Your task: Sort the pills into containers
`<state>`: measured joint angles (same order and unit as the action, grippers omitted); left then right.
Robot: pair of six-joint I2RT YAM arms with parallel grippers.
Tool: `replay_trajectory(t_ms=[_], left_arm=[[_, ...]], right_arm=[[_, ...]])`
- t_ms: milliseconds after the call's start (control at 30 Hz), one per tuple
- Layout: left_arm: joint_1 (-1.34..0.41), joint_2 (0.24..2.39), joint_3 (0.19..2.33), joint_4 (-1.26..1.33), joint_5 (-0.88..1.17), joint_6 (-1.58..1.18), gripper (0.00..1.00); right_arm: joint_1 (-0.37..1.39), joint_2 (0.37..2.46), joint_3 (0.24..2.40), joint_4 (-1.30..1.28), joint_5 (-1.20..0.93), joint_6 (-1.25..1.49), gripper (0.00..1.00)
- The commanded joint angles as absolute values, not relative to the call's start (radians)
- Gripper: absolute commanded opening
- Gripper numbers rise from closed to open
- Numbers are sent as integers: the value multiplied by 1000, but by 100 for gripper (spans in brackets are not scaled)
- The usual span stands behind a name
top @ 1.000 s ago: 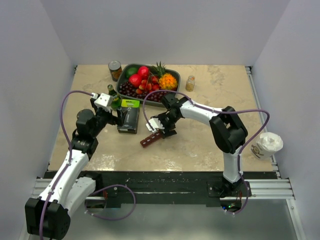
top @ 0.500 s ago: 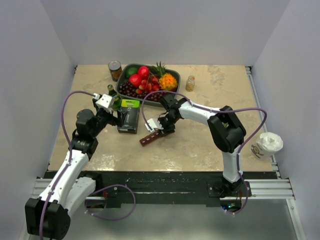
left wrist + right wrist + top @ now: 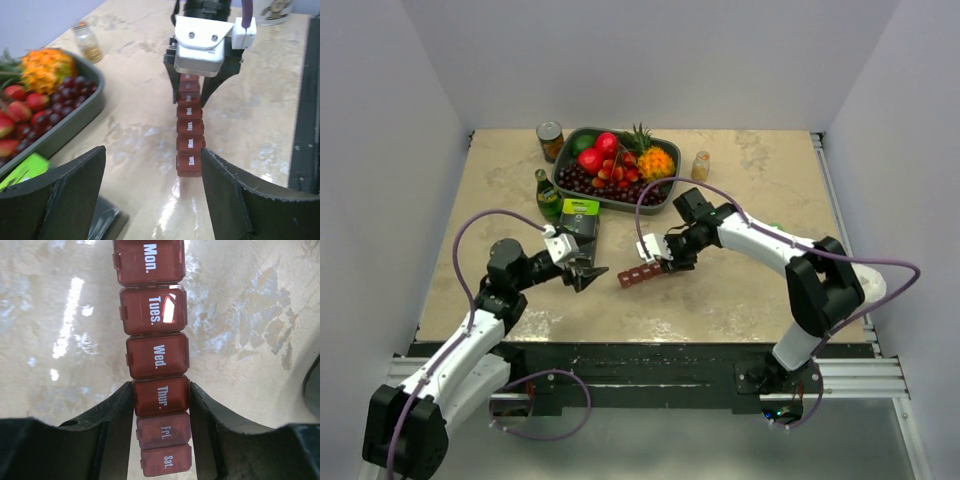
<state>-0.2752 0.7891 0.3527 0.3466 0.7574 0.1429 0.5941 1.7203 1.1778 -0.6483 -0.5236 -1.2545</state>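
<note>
The containers [image 3: 642, 274] are one dark red strip of day-labelled lidded compartments [image 3: 157, 355], held just above mid-table. My right gripper [image 3: 665, 263] is shut on it, its fingers [image 3: 112, 410] pressing both sides of the "Thur." compartment. In the left wrist view the strip [image 3: 190, 125] runs away from me toward the right gripper's white housing. My left gripper [image 3: 588, 276] is open, and the strip's "Sun." end sits just inside its right finger [image 3: 235, 195] without being pinched. No loose pills are in view.
A dark tray [image 3: 620, 206] of fruit stands at the back, with a can [image 3: 550, 140], a green bottle [image 3: 548, 195] and a black-and-green box [image 3: 580, 222] to its left. A small jar [image 3: 700, 165] is to its right. A paper cup [image 3: 855, 288] sits by the right rail.
My left arm swung from beside the box down and right to the strip's near end, its jaws narrowing. My right gripper closed on the strip and carried it a little to the right.
</note>
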Motion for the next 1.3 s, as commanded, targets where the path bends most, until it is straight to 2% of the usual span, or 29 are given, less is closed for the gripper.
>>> replay_trajectory(t_ms=[0,200,400,433,467,733,833,933,967,1100,1133,1200,1233,1267], left_arm=[[-342,850,365,459,891,160,81],[-477,949,368,457,887,227,84],[-632,1071,429,362,688,340,83],[-656,1098,439,356,660,353,87],[-667,1112,454,344,603,365,99],[-744,1219,508,311,443,434,99],[-755,1249,521,287,420,451,95],[-764,1278,544,249,399,462,85],[-765,1284,552,232,387,462,78],[-765,1318,581,201,365,465,59],[-765,1328,592,195,365,466,46],[-765,1341,604,172,362,468,29],[-767,1345,613,161,361,466,15],[-767,1345,614,160,359,466,8]], right_arm=[[606,1626,1097,-572,-575,-1218,21],[606,1583,1054,-545,-574,-1213,21],[614,1563,1036,-520,-601,-1186,20],[618,1560,1029,-512,-606,-1184,20],[620,1559,1025,-508,-606,-1181,20],[624,1543,1012,-499,-620,-1169,20],[624,1539,1012,-497,-632,-1163,20],[624,1536,1014,-491,-643,-1154,20],[624,1536,1014,-494,-646,-1151,20],[624,1532,1019,-495,-660,-1141,20],[626,1532,1019,-494,-663,-1138,20],[626,1532,1019,-492,-670,-1129,19],[626,1532,1019,-492,-675,-1126,19],[626,1532,1019,-492,-680,-1118,19]])
